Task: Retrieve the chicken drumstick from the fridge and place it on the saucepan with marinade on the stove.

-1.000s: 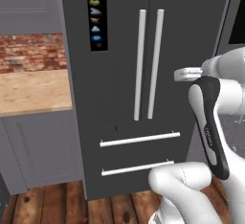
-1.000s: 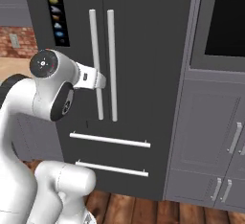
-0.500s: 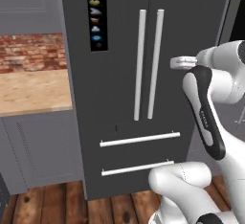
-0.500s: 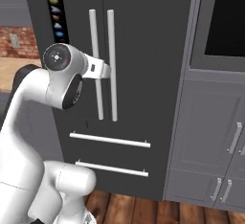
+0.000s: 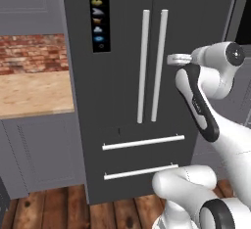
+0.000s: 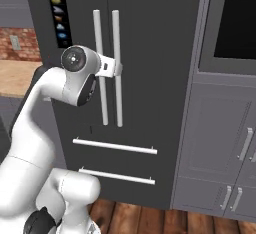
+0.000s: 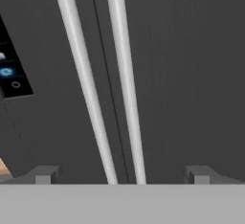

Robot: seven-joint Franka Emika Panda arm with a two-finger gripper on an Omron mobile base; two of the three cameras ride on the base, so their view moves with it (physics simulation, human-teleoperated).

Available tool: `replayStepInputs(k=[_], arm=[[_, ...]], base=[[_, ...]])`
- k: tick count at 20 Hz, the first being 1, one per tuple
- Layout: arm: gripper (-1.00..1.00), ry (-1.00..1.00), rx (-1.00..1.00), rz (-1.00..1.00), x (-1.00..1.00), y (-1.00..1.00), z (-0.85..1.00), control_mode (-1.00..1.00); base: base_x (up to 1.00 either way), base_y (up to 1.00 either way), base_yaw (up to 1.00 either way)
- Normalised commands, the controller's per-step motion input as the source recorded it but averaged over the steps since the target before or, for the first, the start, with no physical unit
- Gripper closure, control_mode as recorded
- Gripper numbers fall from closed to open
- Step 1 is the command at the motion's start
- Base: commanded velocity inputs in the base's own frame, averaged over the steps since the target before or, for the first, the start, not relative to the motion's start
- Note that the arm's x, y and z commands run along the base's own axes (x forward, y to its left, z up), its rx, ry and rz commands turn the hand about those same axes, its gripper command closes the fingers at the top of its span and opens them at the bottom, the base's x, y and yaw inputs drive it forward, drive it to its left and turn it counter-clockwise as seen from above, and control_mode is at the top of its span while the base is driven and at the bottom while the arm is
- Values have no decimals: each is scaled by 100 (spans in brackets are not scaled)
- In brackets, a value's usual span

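The fridge (image 5: 127,76) stands with both doors and both lower drawers (image 5: 142,154) closed, so what it holds is hidden. The claw (image 7: 122,174) is released, empty, jaws spread wide, facing the two long silver handles (image 7: 103,89).

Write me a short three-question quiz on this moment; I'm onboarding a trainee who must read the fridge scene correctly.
1. True or false: the fridge doors are shut.
2. The gripper is: A) open and empty, B) closed on a bar handle, C) holding food.
3. What lies left of the fridge in the left base view?

Key:
1. True; both doors are flush, with no white interior showing.
2. A; the fingertips stand wide apart, short of the handles.
3. A wooden counter below a brick wall.
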Motion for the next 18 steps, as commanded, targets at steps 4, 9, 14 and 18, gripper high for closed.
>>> replayStepInputs(k=[4, 9, 14, 18], arm=[[-100, 0, 0, 0, 66, -13, 0, -100], [-100, 0, 0, 0, 59, 0, -1, -100], [-100, 0, 0, 0, 64, 0, -4, -100], [-100, 0, 0, 0, 70, 0, -7, -100]], base=[[0, 0, 0], [0, 0, 0], [0, 0, 0], [0, 0, 0]])
